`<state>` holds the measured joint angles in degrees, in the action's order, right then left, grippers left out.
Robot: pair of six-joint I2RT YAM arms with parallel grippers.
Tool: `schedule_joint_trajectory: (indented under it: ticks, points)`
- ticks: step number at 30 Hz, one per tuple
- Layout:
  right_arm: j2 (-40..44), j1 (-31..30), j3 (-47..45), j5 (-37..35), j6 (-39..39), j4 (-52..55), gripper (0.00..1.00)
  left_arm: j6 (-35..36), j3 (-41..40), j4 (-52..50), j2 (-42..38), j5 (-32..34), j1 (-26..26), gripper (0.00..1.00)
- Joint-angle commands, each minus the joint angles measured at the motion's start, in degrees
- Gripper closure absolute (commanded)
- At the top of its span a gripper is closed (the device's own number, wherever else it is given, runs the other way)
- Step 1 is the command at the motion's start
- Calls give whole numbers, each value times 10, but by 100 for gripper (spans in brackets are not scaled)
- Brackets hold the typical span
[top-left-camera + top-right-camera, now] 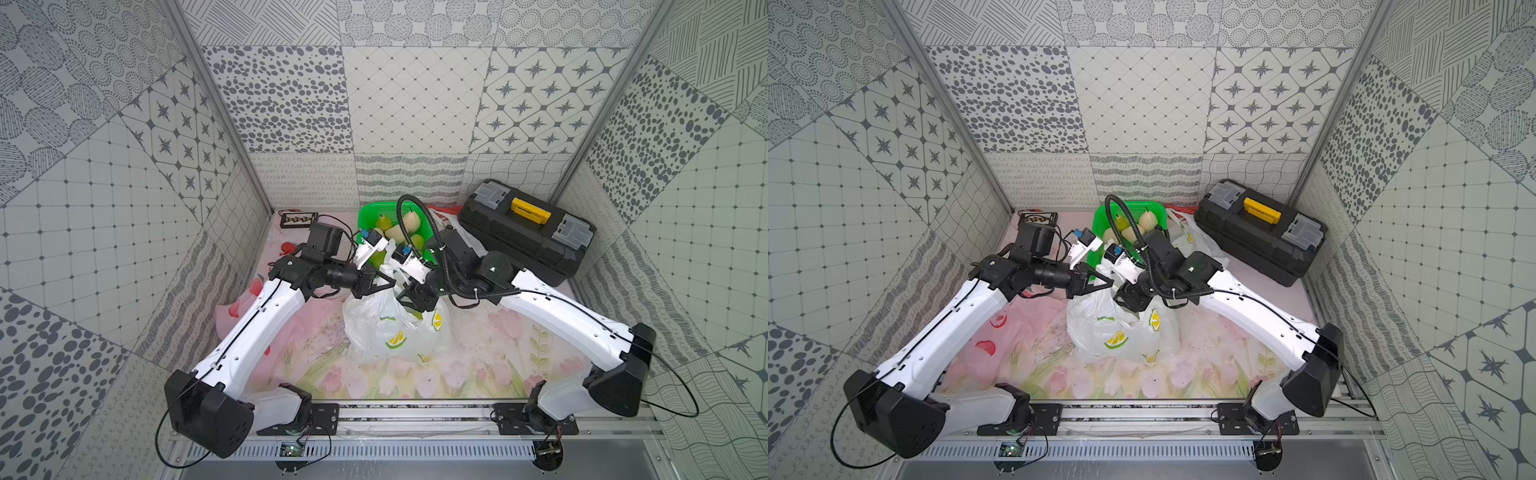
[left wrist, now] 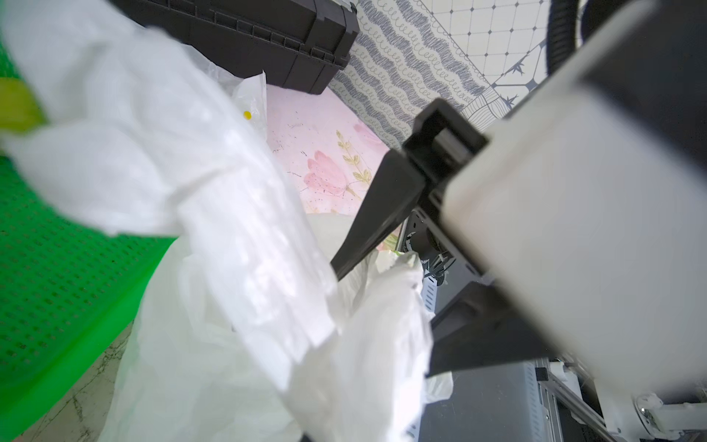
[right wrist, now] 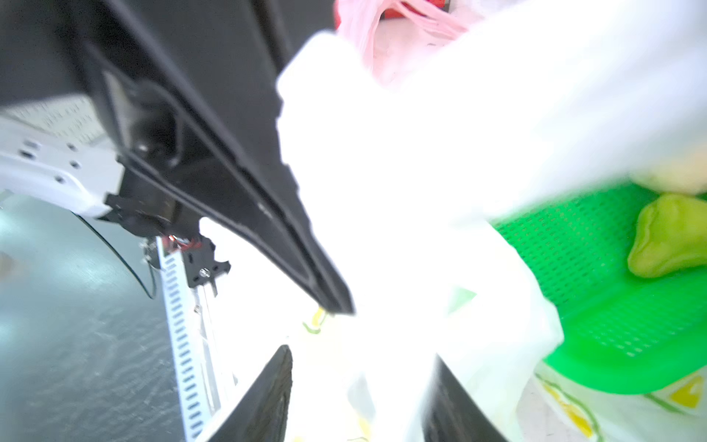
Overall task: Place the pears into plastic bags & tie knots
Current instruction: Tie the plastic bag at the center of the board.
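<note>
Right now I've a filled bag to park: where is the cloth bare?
Bare: front strip between lemon bag and rail; patch between right arm and toolbox. Crowded: back centre, around basket, left gripper and right gripper.

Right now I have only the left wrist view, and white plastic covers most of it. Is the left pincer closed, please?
Observer: Yes. In the right wrist view the left pincer is shut to one point, its tip against the white lemon bag.
Operator: I see only a yellow-green blur near the basket. Are there pears inside?
Observer: Yes. In both top views at least four pears lie in the green basket, behind the bag.
Operator: And where is the pink bag?
Observer: The pink strawberry bag lies flat on the left side, partly under the left arm.
</note>
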<state>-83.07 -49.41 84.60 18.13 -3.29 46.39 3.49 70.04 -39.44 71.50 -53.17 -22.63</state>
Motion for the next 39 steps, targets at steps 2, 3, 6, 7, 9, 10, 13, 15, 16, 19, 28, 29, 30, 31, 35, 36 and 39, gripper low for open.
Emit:
schedule_joint_trajectory:
  ticks: [2,3,6,7,9,10,13,15,16,19,28,29,30,31,35,36,39]
  points:
    - [52,10,-30,30,50,-72,43,-25,-18,43,-17,-7,10,100]
    - [52,9,-31,27,53,-75,44,-26,-20,44,-17,-8,10,100]
    - [46,9,-30,12,53,-85,49,-30,-21,45,-16,-13,11,100]
    - [42,10,-28,10,51,-87,51,-31,-21,46,-16,-15,10,100]
    - [32,9,-19,7,47,-85,57,-33,-20,45,-18,-18,11,100]
    - [27,9,-14,5,44,-83,60,-32,-21,44,-18,-20,10,100]
    - [18,8,-4,0,37,-80,79,-32,-21,43,-20,-23,10,100]
    - [18,4,2,-9,29,-76,91,-29,-20,37,-19,-23,10,100]
    - [17,0,5,-16,21,-71,96,-26,-19,31,-19,-27,10,100]
    - [9,-19,14,-42,-17,-46,100,-14,-15,14,-22,-36,7,95]
    - [-25,-44,53,-54,-69,-2,100,23,8,-18,-17,-41,-5,67]
    - [-27,-45,56,-54,-72,-1,100,24,11,-18,-15,-38,-4,67]
    - [-27,-45,57,-53,-73,0,100,27,16,-21,-12,-36,-4,67]
    - [-28,-45,57,-54,-74,2,100,29,20,-23,-9,-36,-3,67]
    - [-26,-43,55,-68,-62,-8,100,31,25,-27,3,-42,-5,87]
    - [-25,-39,56,-68,-51,-9,99,34,23,-30,5,-42,-5,92]
    - [-9,-18,54,-37,-12,-17,89,45,10,-37,-1,-39,-5,100]
